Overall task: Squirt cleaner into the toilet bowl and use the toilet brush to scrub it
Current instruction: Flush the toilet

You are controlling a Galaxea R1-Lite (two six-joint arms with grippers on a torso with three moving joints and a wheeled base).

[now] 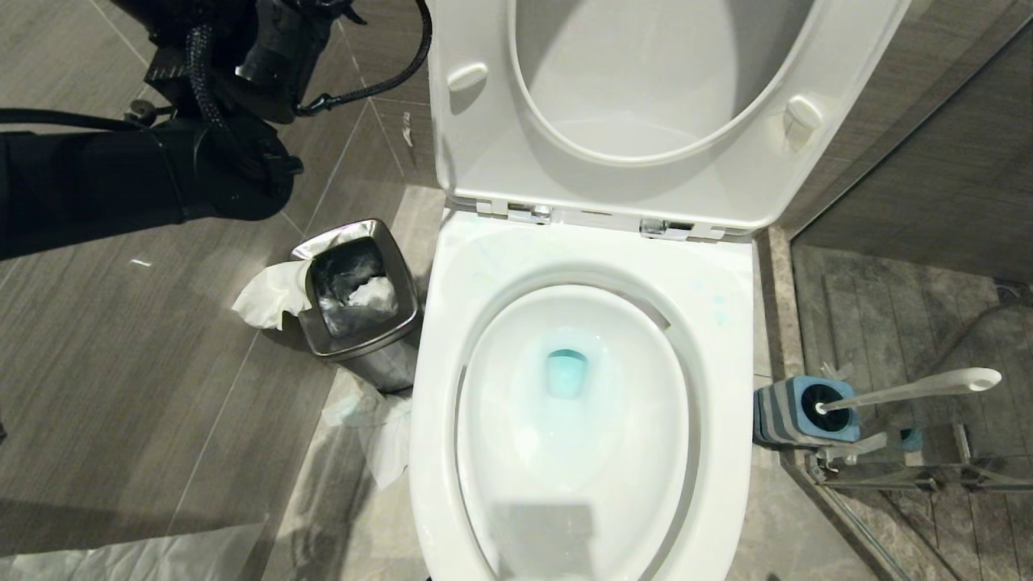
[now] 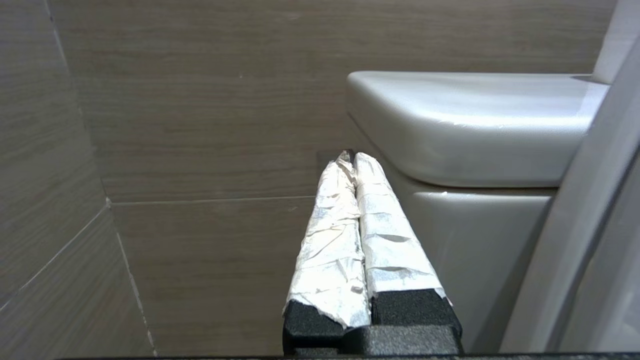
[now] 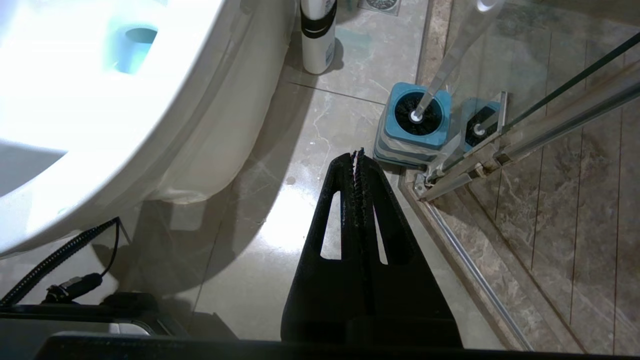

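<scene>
Grey wood-grain tile is seen on the walls and pale marble-like tile on the floor around a white toilet bowl [image 1: 581,500].

L gripper [image 2: 354,159]: clenched, nothing held, taped fingers [image 2: 330,250] pressed together. It is raised beside the tank [image 2: 475,125], pointed at the wall tile. In the head view the L arm [image 1: 121,177] is seen at upper left, above the floor, well apart from the bowl.

R gripper [image 3: 358,155]: clenched too, nothing between the black toothed fingers [image 3: 345,225]. It is held low over the floor, near the holder [image 3: 415,125], not touching it.

Toilet brush [image 1: 912,387]: seated in the blue-topped, grey-striped holder [image 1: 791,415] on the floor at the bowl's right, by the glass shower door frame [image 1: 888,476]; white handle is tilted away from the bowl.

Cleaner [image 1: 565,373]: seen as teal-blue liquid pooled at the drain in the basin centre; faint blue specks are seen on the rim near the hinges. Seat and lid [image 1: 646,105] are raised upright.

A white bottle [image 3: 317,35] w/ a black band is stood on the floor at the right of the bowl's base; its label cannot be read.

A steel bin [image 1: 355,294] w/ crumpled paper is placed just left of the bowl; more paper [image 1: 379,436] is lying on the floor beside it.

No legible writing is visible.
</scene>
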